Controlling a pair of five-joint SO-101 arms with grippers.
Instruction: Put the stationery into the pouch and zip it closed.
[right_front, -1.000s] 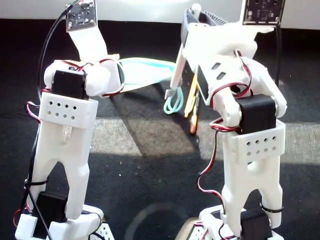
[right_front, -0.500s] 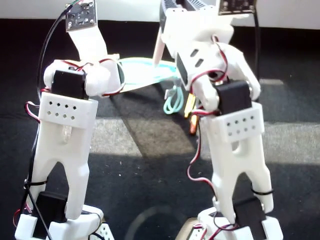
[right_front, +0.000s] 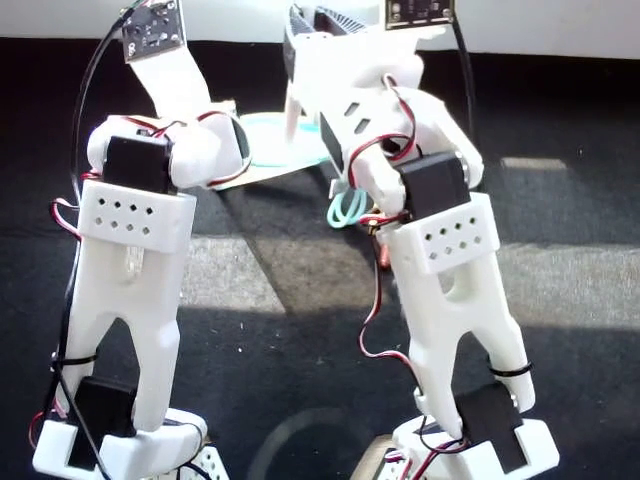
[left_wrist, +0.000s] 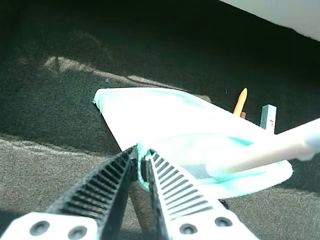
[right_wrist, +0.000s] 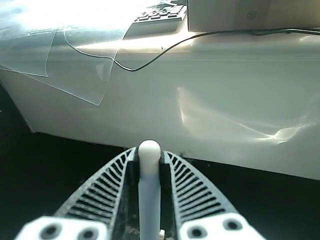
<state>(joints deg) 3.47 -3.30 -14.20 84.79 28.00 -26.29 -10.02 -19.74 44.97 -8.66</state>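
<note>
**Both end effectors clamped: one on the pouch, one on a white pen**

The left end effector (left_wrist: 140, 161) is closed on the near edge of the pouch (left_wrist: 170, 120). Its two ribbed black fingers are pressed together with only the teal hem pinched between them.

The right end effector (right_wrist: 149, 152) is closed around a white pen (right_wrist: 149, 200). The pen's rounded end stands up between the fingertips, and the shaft is gripped on both sides.

In the left wrist view the white pen (left_wrist: 265, 147) is seen slanting in over the pouch. Its far end lies over the mesh panel, and whether it is inside the opening cannot be told.

One pouch is counted, held up off the worktop (left_wrist: 50, 165). Beyond the pouch, one orange pen (left_wrist: 240, 100) and one grey block (left_wrist: 268, 116) are seen close together on the worktop. In the high view one teal loop (right_front: 347, 208) is seen between the two arms.

The pouch is made of pale, soft fabric, edged in teal, with a fine mesh section near the held side. The white pen is smooth and cylindrical. The orange pen is tapered to a point, and the grey block is rectangular. The worktop is covered in a dark, felt-like material crossed by sunlit bands.
</note>
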